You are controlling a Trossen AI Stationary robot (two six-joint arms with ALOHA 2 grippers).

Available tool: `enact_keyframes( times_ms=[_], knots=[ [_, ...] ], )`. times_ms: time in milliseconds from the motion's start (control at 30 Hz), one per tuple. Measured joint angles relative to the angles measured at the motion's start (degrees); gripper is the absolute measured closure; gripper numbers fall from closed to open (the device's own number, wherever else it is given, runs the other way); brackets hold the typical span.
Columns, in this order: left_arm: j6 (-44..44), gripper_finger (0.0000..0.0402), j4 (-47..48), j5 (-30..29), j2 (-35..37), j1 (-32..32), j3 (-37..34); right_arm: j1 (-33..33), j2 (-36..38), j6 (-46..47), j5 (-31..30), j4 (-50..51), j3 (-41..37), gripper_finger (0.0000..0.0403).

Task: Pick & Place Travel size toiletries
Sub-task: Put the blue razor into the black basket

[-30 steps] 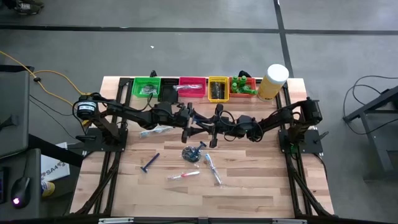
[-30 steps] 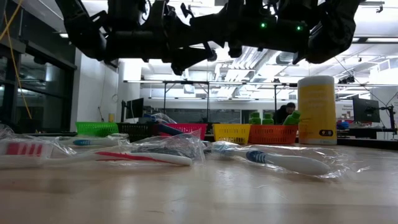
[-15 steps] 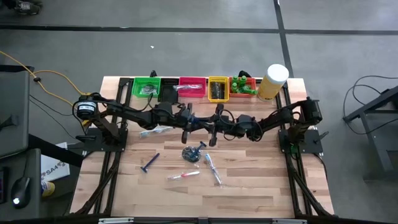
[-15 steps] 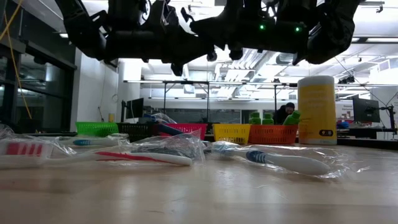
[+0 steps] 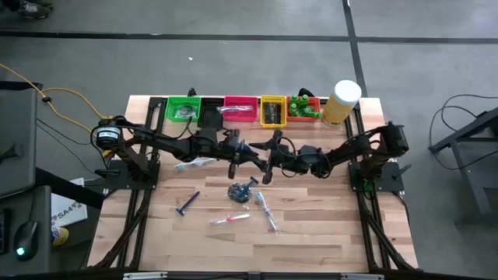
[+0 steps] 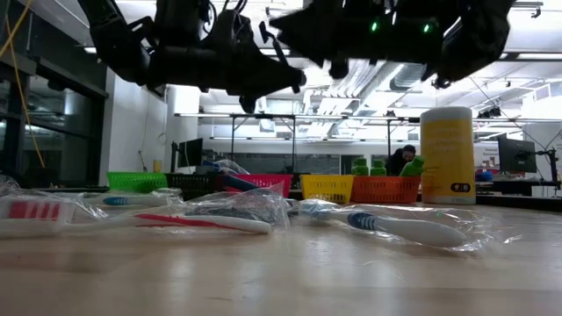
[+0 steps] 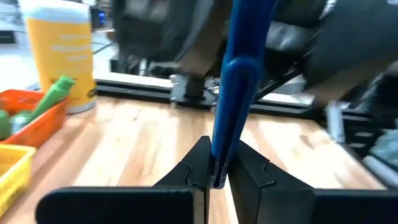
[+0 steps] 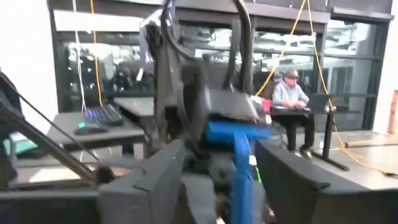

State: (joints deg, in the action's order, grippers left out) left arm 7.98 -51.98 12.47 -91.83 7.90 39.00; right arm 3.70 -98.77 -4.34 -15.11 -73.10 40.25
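Note:
My two grippers meet above the middle of the table. My left gripper (image 5: 246, 151) is shut on a slim blue razor (image 7: 235, 74) that stands up from its fingers. My right gripper (image 5: 269, 149) faces it; its fingers stand open on either side of the razor's head end (image 8: 237, 134), apart from it. Other toiletries lie flat on the wooden table below: wrapped toothbrushes (image 5: 266, 210) (image 5: 229, 219), a second blue razor (image 5: 187, 204), a dark wrapped bundle (image 5: 241, 190) and a clear-wrapped piece (image 5: 194, 163). My left gripper pinches the razor's thin handle (image 7: 219, 163) between its two fingers, at the handle's lower end. The fingers come in level from the table's left and lie across the handle. The razor stands nearly upright above the fingers, lifted clear of the table.
Along the far edge stand a green bin (image 5: 184, 109), a pink bin (image 5: 240, 110), a yellow bin (image 5: 272, 111) and an orange bin (image 5: 305, 109) with green bottles, then a pale-yellow cylinder (image 5: 342, 101). Bare wood lies toward the near edge. A person sits in the room beyond.
My left gripper has shut on the blue razor's handle. After that my right gripper has opened and let go of the razor, tipping slightly upward. The razor stays in the air, held by my left gripper alone.

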Motion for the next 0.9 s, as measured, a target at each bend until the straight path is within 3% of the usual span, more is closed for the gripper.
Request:
enact_keyframes(
  times_ms=[167,367,500,633,733,900],
  knots=[
    [-0.2,0.0372,3.4,-2.9,0.6,1.3,0.0,1.8,4.8,-0.4,-7.0,8.4,0.0,0.0174],
    [1.6,0.0372,11.9,-5.2,2.8,6.5,0.3,4.8,11.3,0.1,-15.3,22.4,0.0,0.0165],
    [2.5,0.0372,24.0,-8.9,5.8,10.5,1.8,7.2,13.4,0.2,-21.2,27.4,0.0,0.0167],
    [2.9,0.0372,43.2,-14.4,9.0,14.6,6.0,9.1,13.7,0.0,-25.7,29.8,0.0,0.0167],
    [3.3,0.0372,56.5,-17.9,10.1,17.4,9.7,9.5,13.7,0.0,-26.9,31.0,0.0,0.0167],
    [4.4,0.0372,70.4,-22.6,9.5,22.2,13.6,9.5,13.7,1.6,-26.8,33.0,0.0,0.0167]
  ],
)
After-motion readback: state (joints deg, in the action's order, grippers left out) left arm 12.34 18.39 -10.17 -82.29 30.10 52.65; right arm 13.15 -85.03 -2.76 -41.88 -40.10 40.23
